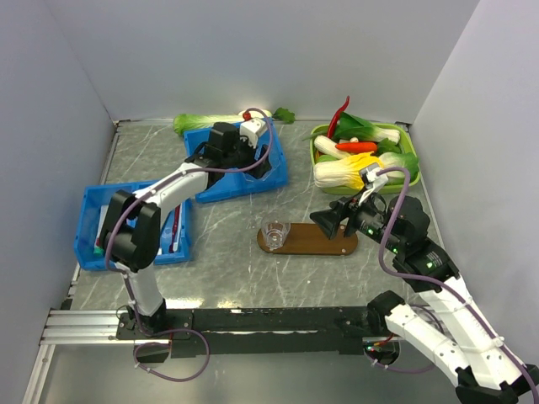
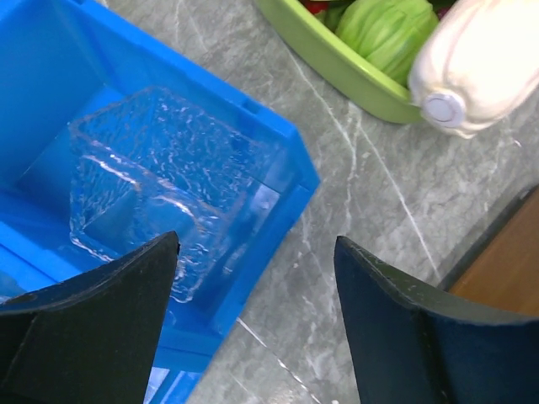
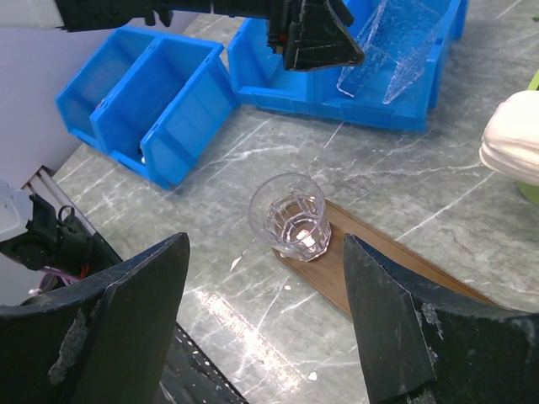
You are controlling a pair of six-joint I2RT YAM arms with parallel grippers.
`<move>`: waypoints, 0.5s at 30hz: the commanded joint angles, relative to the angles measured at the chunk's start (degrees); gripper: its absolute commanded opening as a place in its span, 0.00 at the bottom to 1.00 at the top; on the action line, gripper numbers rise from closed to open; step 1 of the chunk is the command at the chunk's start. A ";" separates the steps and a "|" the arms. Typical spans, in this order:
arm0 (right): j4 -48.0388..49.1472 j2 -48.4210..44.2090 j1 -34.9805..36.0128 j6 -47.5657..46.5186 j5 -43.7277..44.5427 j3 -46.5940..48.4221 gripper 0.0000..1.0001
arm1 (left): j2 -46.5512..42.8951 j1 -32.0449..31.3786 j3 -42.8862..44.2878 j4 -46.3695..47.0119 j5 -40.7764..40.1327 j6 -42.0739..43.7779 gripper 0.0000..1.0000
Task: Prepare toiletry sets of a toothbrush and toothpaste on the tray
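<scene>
One clear plastic cup (image 1: 274, 233) stands upright on the left end of the dark-brown wooden tray (image 1: 324, 241); it also shows in the right wrist view (image 3: 289, 216) on the tray (image 3: 396, 271). My right gripper (image 1: 326, 220) (image 3: 265, 252) is open and empty, high above the tray to the right of that cup. My left gripper (image 1: 259, 164) (image 2: 257, 252) is open and empty over the right corner of the back blue bin (image 1: 221, 181). A clear cup (image 2: 160, 189) lies on its side in that bin, just beyond the left finger. Brushes and tubes (image 1: 173, 231) lie in the left blue bin (image 1: 88, 227).
A green tray (image 1: 320, 151) (image 2: 337, 63) heaped with toy vegetables stands at the back right; a white vegetable (image 2: 484, 59) overhangs its edge. A leafy vegetable (image 1: 202, 122) lies behind the back bin. Grey walls close in the sides.
</scene>
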 commanded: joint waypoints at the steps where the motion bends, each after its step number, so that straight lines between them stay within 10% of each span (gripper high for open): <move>1: 1.32 -0.83 -0.28 -0.79 0.56 1.59 0.80 | 1.44 0.77 2.76 2.77 4.01 1.09 0.77; 15: 0.97 -0.65 -0.36 -2.02 1.00 1.94 0.80 | 7.68 1.03 6.19 3.39 0.77 2.41 0.68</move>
